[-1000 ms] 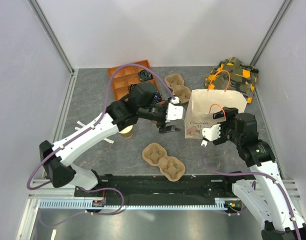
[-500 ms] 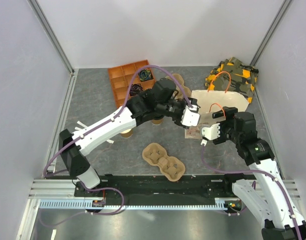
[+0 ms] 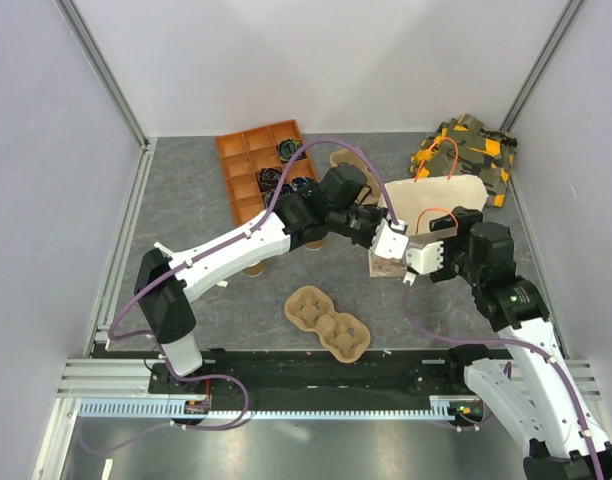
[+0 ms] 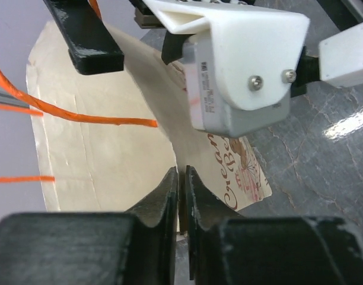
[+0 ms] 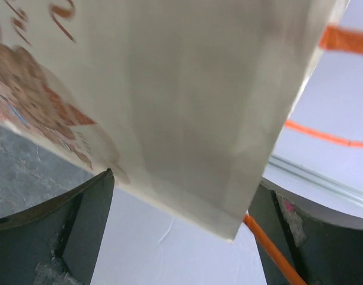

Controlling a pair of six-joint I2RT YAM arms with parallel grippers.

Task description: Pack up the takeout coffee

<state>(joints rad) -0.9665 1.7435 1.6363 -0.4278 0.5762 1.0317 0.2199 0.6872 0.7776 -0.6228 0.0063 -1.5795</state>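
— Where's the takeout coffee?
— Left of the paper bag, almost all under the left arm. From above only a brown sliver shows, and the lid is hidden.
— The left gripper?
— Its wrist view shows the fingers together, pinching the bag's rim. From above that pinch is too small to read.
— And the right gripper?
— Fingers wide apart, with the bag's corner between them. I cannot tell if they touch it. That view is blurred and cuts the bag off.

The paper bag bears brown script, perhaps "Cream Be…" (rest hidden).
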